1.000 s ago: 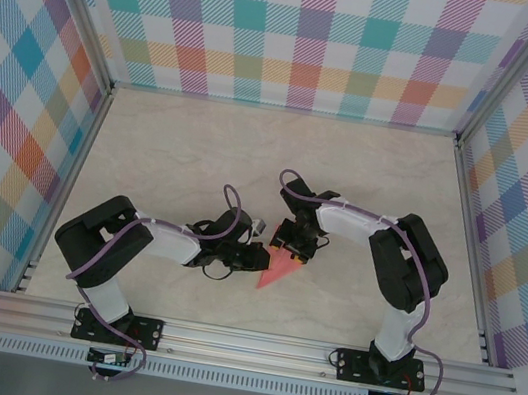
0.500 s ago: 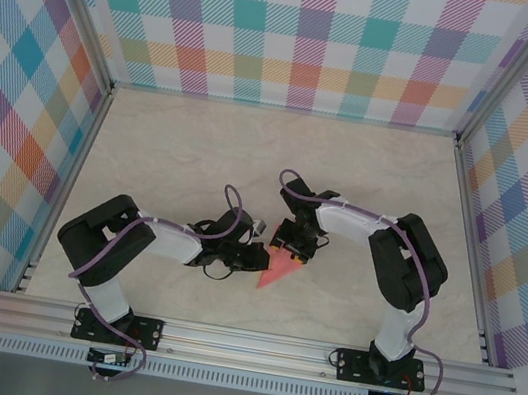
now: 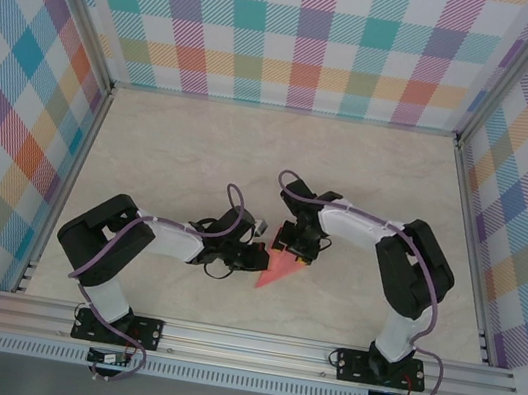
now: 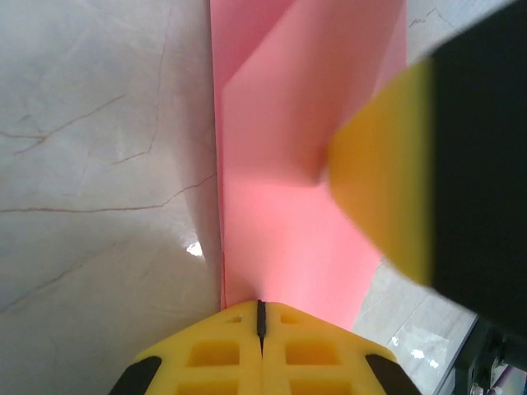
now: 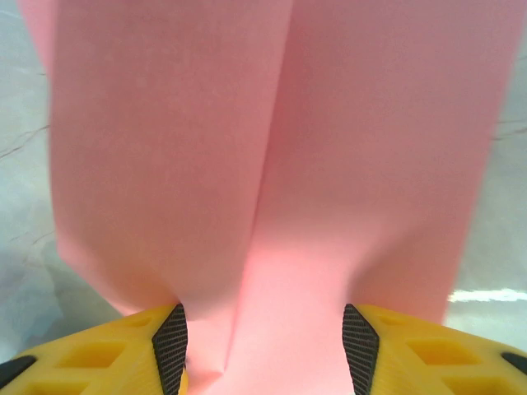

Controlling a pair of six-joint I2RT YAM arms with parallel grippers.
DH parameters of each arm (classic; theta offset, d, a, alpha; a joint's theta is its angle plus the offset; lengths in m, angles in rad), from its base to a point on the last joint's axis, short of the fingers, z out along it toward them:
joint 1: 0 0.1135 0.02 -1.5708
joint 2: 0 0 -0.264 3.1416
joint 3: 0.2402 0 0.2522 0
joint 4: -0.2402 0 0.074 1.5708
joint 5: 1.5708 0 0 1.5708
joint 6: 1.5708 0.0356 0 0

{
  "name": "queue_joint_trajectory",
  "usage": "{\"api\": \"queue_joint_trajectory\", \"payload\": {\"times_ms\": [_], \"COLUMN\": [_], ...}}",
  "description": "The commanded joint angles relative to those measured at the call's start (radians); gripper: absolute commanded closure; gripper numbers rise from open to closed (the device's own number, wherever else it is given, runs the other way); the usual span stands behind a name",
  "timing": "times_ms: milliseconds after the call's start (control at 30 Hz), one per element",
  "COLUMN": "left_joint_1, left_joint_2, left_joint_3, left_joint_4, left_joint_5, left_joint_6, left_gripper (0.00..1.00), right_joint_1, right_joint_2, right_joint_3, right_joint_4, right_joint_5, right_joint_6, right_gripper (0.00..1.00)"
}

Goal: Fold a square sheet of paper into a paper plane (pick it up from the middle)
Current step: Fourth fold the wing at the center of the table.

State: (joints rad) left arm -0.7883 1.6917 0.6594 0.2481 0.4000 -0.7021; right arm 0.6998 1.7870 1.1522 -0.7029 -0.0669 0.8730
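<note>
Salmon-pink paper (image 3: 277, 273), folded to a triangle with its point towards the near-left, lies on the surface (image 3: 178, 163) just ahead of the arm bases, between the two hands. Bare marbled surface lies open beyond it to the plaid walls (image 3: 302, 32); the near rail (image 3: 250, 342) is close.

The left hand (image 3: 256, 259) sits at the paper's left edge and the right hand (image 3: 290, 256) over its wide end.

From the left wrist, the left hand (image 4: 260, 317) is clenched, tips meeting at the paper's (image 4: 296, 206) straight left edge; whether that edge is nipped I cannot tell.

From the right wrist, the right hand (image 5: 263, 329) is released, pads apart, with the centre-creased paper (image 5: 263, 164) spanning the gap.
</note>
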Motion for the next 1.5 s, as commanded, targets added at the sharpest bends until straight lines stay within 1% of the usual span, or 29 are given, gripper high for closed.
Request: {"api": "queue_joint_trajectory", "payload": {"times_ms": [0, 133, 167, 200, 333, 400, 433, 533, 767, 900, 1100, 1333, 1467], "left_joint_1": [0.008, 0.008, 0.008, 0.008, 0.008, 0.008, 0.008, 0.008, 0.008, 0.008, 0.008, 0.008, 0.008], "left_joint_2": [0.047, 0.054, 0.054, 0.054, 0.060, 0.061, 0.063, 0.065, 0.074, 0.086, 0.091, 0.093, 0.095], "left_joint_3": [-0.017, -0.015, -0.015, -0.014, -0.013, -0.014, -0.014, -0.011, -0.002, 0.010, 0.024, 0.028, 0.025], "left_joint_4": [-0.158, -0.166, -0.169, -0.173, -0.178, -0.178, -0.179, -0.187, -0.203, -0.221, -0.271, -0.326, -0.333], "left_joint_5": [-0.021, -0.025, -0.026, -0.028, -0.033, -0.033, -0.033, -0.036, -0.039, -0.036, -0.036, -0.031, -0.024], "left_joint_6": [0.032, 0.029, 0.031, 0.031, 0.027, 0.021, 0.021, 0.018, 0.013, 0.013, 0.020, 0.036, 0.041], "left_gripper": [1.00, 1.00, 1.00, 1.00, 1.00, 1.00, 1.00, 1.00, 1.00, 1.00, 1.00, 1.00, 1.00], "right_joint_1": [-0.012, -0.014, -0.014, -0.016, -0.021, -0.023, -0.025, -0.025, -0.025, -0.032, -0.069, -0.154, -0.218], "right_joint_2": [-0.123, -0.251, -0.269, -0.284, -0.298, -0.289, -0.276, -0.238, -0.140, -0.107, -0.065, -0.030, -0.017], "right_joint_3": [0.014, -0.059, -0.083, -0.110, -0.225, -0.265, -0.280, -0.304, -0.311, -0.319, -0.333, -0.328, -0.323], "right_joint_4": [-0.043, 0.075, 0.107, 0.134, 0.311, 0.386, 0.419, 0.480, 0.554, 0.558, 0.565, 0.586, 0.615], "right_joint_5": [0.014, -0.034, -0.039, -0.043, -0.133, -0.167, -0.194, -0.232, -0.286, -0.280, -0.267, -0.279, -0.317], "right_joint_6": [-0.043, -0.086, -0.096, -0.105, -0.155, -0.169, -0.180, -0.193, -0.211, -0.226, -0.252, -0.300, -0.313], "right_gripper": [0.44, 0.44, 0.45, 0.48, 0.76, 0.87, 0.91, 0.97, 0.98, 0.98, 0.98, 0.98, 0.98]}}
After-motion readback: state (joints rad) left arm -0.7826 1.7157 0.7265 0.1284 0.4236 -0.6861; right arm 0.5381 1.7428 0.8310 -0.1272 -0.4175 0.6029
